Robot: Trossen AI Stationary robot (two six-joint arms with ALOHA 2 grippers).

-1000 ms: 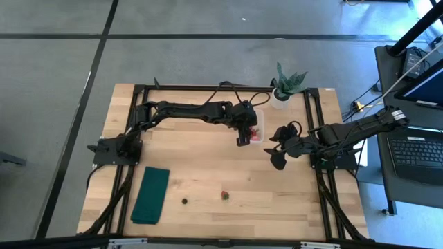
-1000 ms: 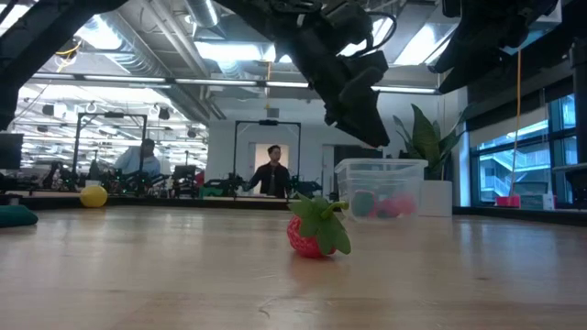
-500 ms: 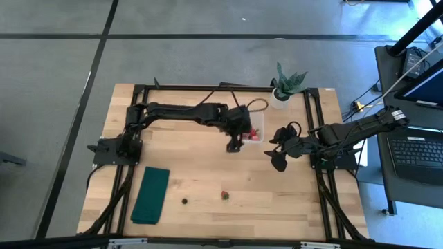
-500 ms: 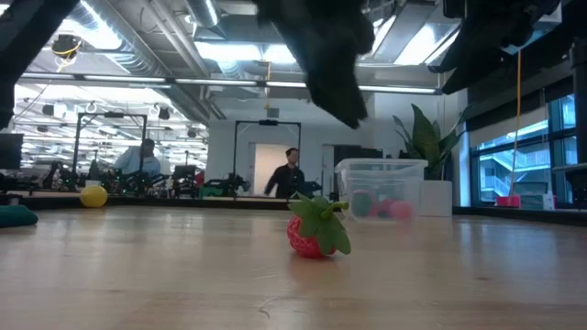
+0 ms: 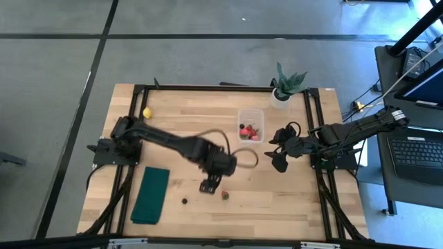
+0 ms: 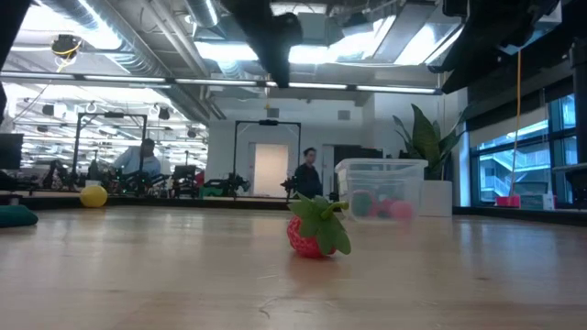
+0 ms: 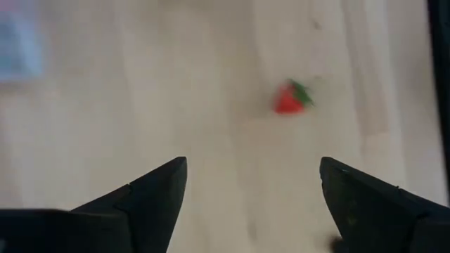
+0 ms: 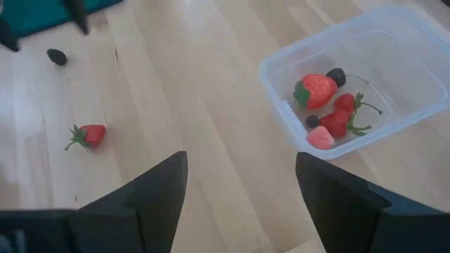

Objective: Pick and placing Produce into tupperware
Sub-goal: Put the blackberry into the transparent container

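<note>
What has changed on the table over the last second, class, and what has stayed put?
The left end effector swung away from the tupperware toward the loose strawberry, fingers open and empty. The right end effector, the dark berry, the yellow piece and the green cloth stayed put.

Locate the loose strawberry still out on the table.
In the high view the strawberry lies on bare wood near the table's front edge, just right of the open left gripper and right of the dark berry.

Red strawberry (image 5: 225, 195), green top; dark berry (image 5: 185, 201); yellow piece (image 5: 147, 112); dark green cloth (image 5: 151, 194).
</note>
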